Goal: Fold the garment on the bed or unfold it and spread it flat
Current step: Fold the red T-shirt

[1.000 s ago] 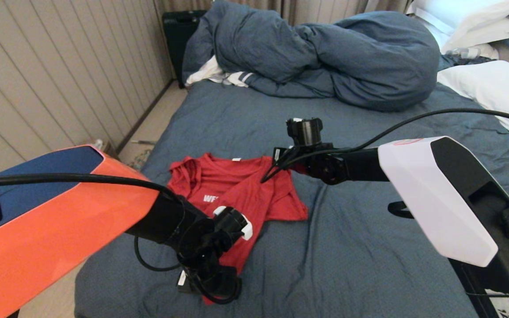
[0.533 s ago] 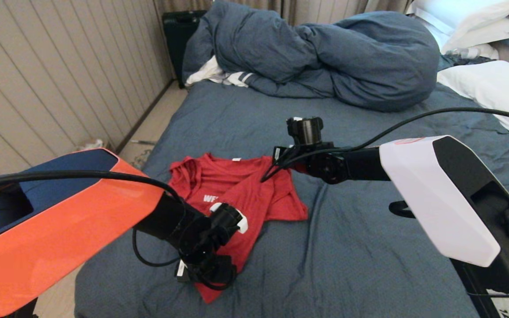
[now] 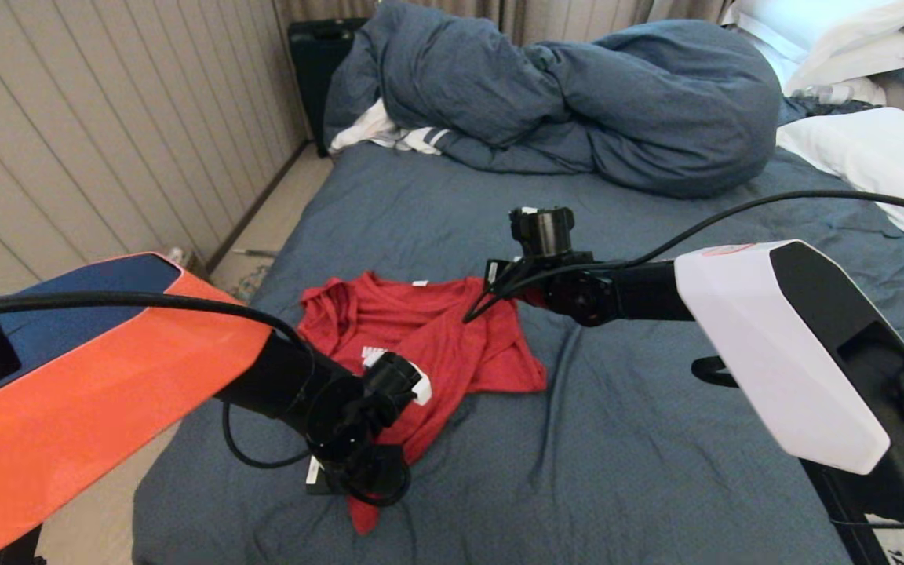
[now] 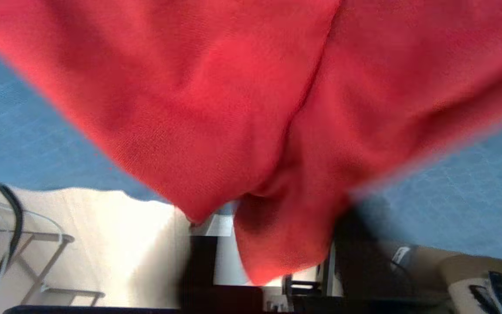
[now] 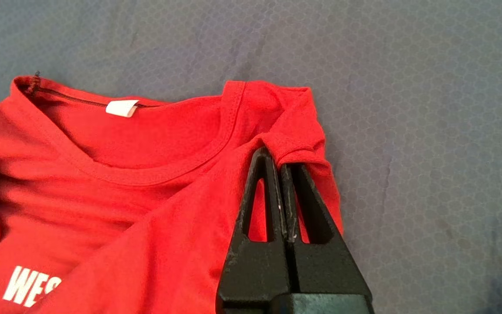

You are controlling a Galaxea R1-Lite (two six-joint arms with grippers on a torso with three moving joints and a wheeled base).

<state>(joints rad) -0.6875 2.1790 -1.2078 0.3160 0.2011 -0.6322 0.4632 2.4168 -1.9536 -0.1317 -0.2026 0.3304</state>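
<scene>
Shirt [image 3: 436, 337], one, red, lies crumpled on the bed [image 3: 640, 471] in the lower middle of the head view, its near hem drawn to a point toward the bottom edge. Readable on it: white letters "WES" at the lower left of the right wrist view; a blank white neck tag [image 5: 121, 108] sits inside the collar at upper left there.

Two hands are at work. The right hand [image 5: 282, 163], at the centre of the head view, has its two black fingers pressed together, pinching a fold of the shirt's shoulder just beside the collar. The left hand [image 3: 358, 479], at lower centre of the head view, is down on the shirt's near corner; in the left wrist view red cloth fills the upper frame and bunches to a narrow tip at lower middle, but its fingers are hidden, so whether they are spread or gripping I cannot tell.

One bunched blue-grey duvet [image 3: 577, 102] lies across the top of the head view, with one white striped cloth [image 3: 389, 135] tucked under its left end. Three white pillows [image 3: 876, 149] show at upper right.
</scene>
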